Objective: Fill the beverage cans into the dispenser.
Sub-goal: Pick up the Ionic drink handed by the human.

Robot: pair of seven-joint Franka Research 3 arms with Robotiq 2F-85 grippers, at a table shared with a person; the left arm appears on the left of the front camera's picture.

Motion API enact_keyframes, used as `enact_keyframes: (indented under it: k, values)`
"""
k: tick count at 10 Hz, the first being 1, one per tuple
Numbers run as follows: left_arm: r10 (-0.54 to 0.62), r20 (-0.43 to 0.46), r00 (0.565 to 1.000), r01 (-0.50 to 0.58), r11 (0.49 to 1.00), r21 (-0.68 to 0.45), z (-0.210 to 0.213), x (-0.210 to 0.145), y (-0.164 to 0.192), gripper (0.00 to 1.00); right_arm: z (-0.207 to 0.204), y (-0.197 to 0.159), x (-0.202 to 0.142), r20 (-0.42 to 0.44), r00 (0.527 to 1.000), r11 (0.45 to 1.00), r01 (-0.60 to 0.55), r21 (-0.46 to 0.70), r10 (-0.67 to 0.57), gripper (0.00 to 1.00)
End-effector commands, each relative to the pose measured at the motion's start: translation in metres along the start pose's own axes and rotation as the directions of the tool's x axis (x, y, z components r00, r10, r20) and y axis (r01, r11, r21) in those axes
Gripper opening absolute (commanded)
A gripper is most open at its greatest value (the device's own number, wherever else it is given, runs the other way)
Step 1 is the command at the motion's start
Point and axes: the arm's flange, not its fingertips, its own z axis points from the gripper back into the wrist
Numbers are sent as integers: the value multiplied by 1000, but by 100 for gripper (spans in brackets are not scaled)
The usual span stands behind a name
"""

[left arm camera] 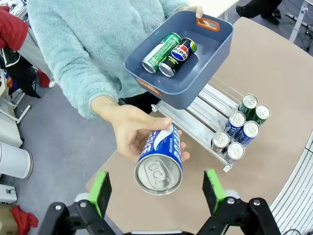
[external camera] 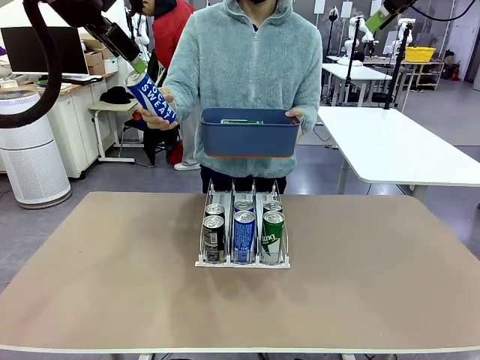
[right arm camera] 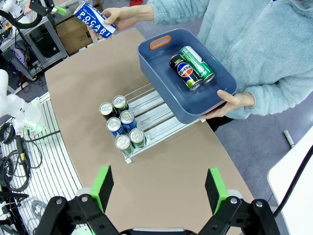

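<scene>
Six cans [external camera: 244, 234] are already stood in the dispenser [right arm camera: 159, 112], two to each lane, gathered at its front lip; the rear of every lane is left bare. A seventh, a blue-and-white Pocari Sweat can [left arm camera: 159, 164], is held up by the person's hand [left arm camera: 128, 131], well apart from the dispenser, with its silver top turned toward the left gripper [left arm camera: 157, 191]. That gripper's fingers are spread wide, with the can just beyond the tips of the green pads. A gap is seen on each side, so no grip appears to have been taken, though contact at the can's top cannot be ruled out from the front view.

Two more, a green can [right arm camera: 196, 63] and a black Pepsi can [right arm camera: 185, 72], are lying in the blue bin [right arm camera: 159, 66] carried by the person above the dispenser's back. The right gripper [right arm camera: 159, 188] is held high over the table [external camera: 112, 285], fingers apart and empty.

About two thirds of the job is judged done, and three cans are left to be loaded.
</scene>
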Motion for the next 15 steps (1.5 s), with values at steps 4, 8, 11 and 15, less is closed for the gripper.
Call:
enact_keyframes:
  k: [4, 8, 11, 15]
  values:
    - [96, 0, 995, -96, 994, -42, -23, -6, 11, 100, 0, 0, 1, -1, 1000, 1000, 8, -1, -8, 100]
    - [143, 13, 990, -143, 989, -41, -36, -13, 5, 100, 0, 0, 1, -1, 1000, 1000, 8, -1, -8, 100]
    - [149, 9, 989, -149, 988, -52, -46, -16, 1, 100, 0, 0, 1, -1, 1000, 1000, 8, -1, -8, 100]
    - [137, -4, 991, -137, 989, -62, -66, -23, 6, 100, 0, 0, 1, -1, 1000, 1000, 8, -1, -8, 100]
